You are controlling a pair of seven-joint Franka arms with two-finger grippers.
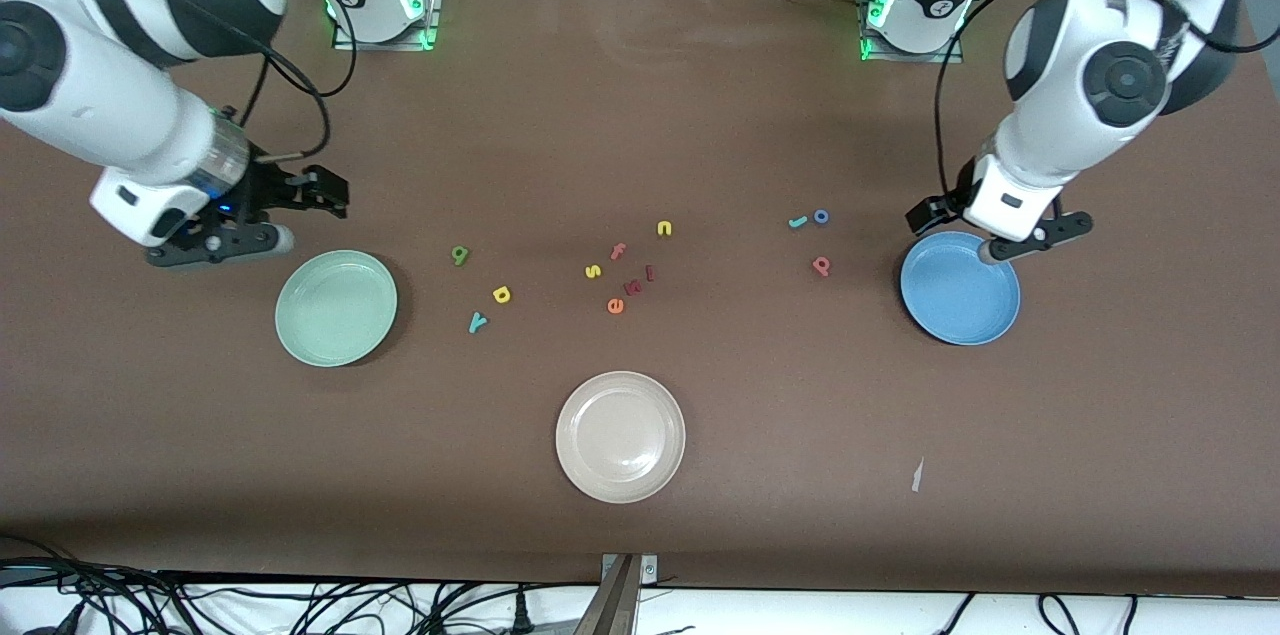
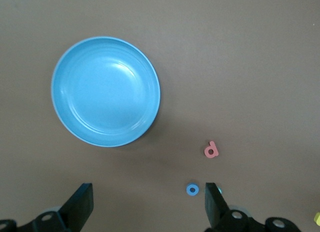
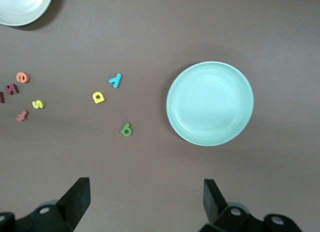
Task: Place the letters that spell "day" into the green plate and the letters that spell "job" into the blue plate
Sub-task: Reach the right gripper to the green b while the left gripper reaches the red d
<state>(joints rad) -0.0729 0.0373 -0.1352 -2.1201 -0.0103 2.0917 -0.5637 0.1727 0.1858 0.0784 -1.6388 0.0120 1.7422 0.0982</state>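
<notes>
The pale green plate [image 1: 336, 307] [image 3: 210, 103] lies empty toward the right arm's end. Beside it on the table are the green g [image 1: 460, 256] [image 3: 126, 129], yellow d [image 1: 502, 294] [image 3: 98, 97] and teal y [image 1: 477, 321] [image 3: 115, 80]. The blue plate [image 1: 960, 288] [image 2: 105, 91] lies empty toward the left arm's end, with the teal j [image 1: 797, 222], blue o [image 1: 821, 216] [image 2: 193, 189] and pink d [image 1: 821, 265] [image 2: 211, 150] beside it. My right gripper [image 1: 270, 215] [image 3: 145, 199] hangs open over bare table by the green plate. My left gripper [image 1: 995, 225] [image 2: 149, 202] hangs open by the blue plate's rim.
A beige plate [image 1: 620, 436] [image 3: 20, 6] sits nearer the front camera, mid-table. Loose letters lie in the middle: yellow n [image 1: 664, 229], pink f [image 1: 618, 251], yellow s [image 1: 593, 271], orange e [image 1: 615, 306] and dark red ones [image 1: 633, 286]. A paper scrap [image 1: 917, 475] lies nearer the camera than the blue plate.
</notes>
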